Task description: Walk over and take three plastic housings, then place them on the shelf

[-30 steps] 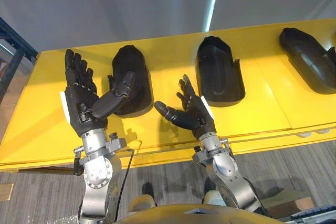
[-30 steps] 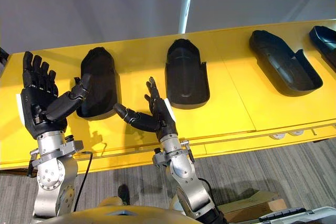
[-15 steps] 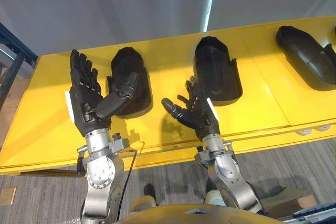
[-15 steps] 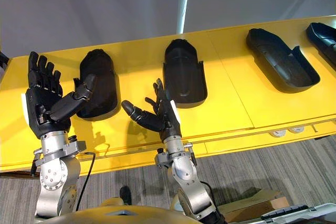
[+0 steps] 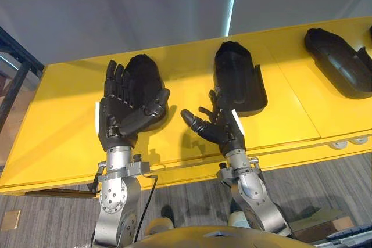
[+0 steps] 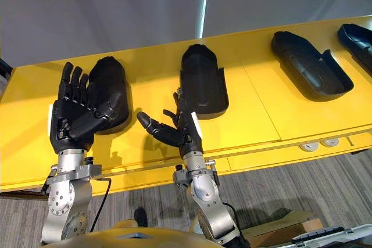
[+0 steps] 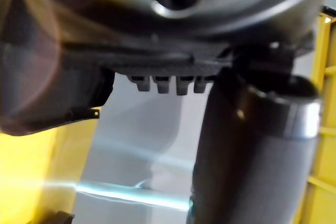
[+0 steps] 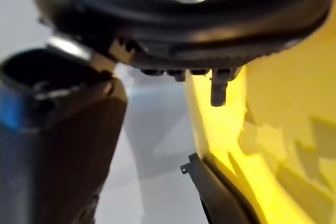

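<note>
1. Housings: black plastic, all lying on the yellow table (image 5: 58, 120); none is in a hand. Left housing (image 5: 145, 69), middle housing (image 5: 239, 82) and right housing (image 5: 337, 65) lie in a row, well apart. We note a fourth housing (image 6: 359, 38) at the far right of the right eye view.
2. Middle and right housing lie hollow side up. For the left one we cannot tell.
3. L arm: left hand (image 5: 125, 114) is raised with its palm twd the head cam, fingers straight and close together, thumb angled across the palm. It holds nothing. It sits in front of the left housing and covers its near part. Contact with the housing: cannot tell.
4. R arm: right hand (image 5: 222, 129) is spread wide, thumb pointing out twd the left hand, and holds nothing. It is over the table, just short of the near end of the middle housing.
5. Surroundings: grey floor (image 5: 192, 193) lies below the table's front edge.
</note>
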{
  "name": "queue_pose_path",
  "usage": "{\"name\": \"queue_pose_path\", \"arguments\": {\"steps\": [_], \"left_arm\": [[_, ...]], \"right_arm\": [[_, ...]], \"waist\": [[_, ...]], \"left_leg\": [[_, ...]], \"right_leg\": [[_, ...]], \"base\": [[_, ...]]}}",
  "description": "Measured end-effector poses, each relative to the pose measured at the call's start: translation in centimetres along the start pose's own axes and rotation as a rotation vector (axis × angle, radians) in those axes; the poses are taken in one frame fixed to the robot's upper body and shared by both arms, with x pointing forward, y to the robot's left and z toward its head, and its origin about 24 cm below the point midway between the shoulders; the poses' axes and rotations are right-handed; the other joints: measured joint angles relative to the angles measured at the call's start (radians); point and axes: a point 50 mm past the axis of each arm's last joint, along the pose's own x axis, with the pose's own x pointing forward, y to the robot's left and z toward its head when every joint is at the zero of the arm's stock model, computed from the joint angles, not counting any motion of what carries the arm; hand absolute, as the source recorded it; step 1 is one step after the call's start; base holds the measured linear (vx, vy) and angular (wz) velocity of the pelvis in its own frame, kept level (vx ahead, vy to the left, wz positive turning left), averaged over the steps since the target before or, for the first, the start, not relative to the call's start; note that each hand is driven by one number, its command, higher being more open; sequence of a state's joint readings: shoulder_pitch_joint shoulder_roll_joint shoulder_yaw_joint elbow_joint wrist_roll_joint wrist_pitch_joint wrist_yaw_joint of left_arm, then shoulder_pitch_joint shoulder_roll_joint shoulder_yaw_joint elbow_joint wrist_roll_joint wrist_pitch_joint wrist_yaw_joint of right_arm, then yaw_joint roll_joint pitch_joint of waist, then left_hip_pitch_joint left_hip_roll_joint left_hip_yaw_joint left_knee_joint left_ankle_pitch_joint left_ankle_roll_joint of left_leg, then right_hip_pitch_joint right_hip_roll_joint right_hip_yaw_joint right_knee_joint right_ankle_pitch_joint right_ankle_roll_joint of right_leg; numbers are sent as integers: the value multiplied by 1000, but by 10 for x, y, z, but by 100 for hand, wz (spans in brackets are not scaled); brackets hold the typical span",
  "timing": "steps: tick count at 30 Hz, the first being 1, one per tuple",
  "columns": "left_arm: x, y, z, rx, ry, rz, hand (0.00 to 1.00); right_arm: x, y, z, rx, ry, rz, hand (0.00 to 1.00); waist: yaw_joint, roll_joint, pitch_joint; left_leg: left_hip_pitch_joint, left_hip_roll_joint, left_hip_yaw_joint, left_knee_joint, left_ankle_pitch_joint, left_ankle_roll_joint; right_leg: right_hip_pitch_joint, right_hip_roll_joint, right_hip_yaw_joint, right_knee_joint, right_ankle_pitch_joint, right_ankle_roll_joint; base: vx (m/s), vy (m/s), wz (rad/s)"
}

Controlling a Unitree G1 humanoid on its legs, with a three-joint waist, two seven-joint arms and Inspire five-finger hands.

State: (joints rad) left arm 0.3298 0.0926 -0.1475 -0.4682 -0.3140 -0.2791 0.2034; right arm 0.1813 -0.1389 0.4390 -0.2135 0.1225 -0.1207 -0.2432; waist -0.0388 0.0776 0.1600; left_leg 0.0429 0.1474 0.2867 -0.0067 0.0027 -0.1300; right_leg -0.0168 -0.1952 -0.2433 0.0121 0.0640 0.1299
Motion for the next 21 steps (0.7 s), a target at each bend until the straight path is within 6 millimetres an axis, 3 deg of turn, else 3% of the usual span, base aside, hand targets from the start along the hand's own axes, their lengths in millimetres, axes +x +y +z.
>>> {"name": "queue_pose_path", "arguments": {"steps": [7, 21], "left_arm": [[-6, 3, -4, -18, 38, -13, 100], [-6, 2, -4, -18, 41, -27, 100]], "right_arm": [[0, -3, 0, -30, -4, -16, 100], [-1, -8, 1, -81, -16, -52, 100]], "waist": [[-3, 15, -10], [-8, 16, -11]], "left_leg": [[0, 0, 0, 0, 0, 0], [0, 0, 2, 0, 1, 1]], "right_leg": [[-1, 0, 0, 0, 0, 0], [-1, 0, 1, 0, 0, 0]], "base": [[0, 0, 0], [0, 0, 0]]}}
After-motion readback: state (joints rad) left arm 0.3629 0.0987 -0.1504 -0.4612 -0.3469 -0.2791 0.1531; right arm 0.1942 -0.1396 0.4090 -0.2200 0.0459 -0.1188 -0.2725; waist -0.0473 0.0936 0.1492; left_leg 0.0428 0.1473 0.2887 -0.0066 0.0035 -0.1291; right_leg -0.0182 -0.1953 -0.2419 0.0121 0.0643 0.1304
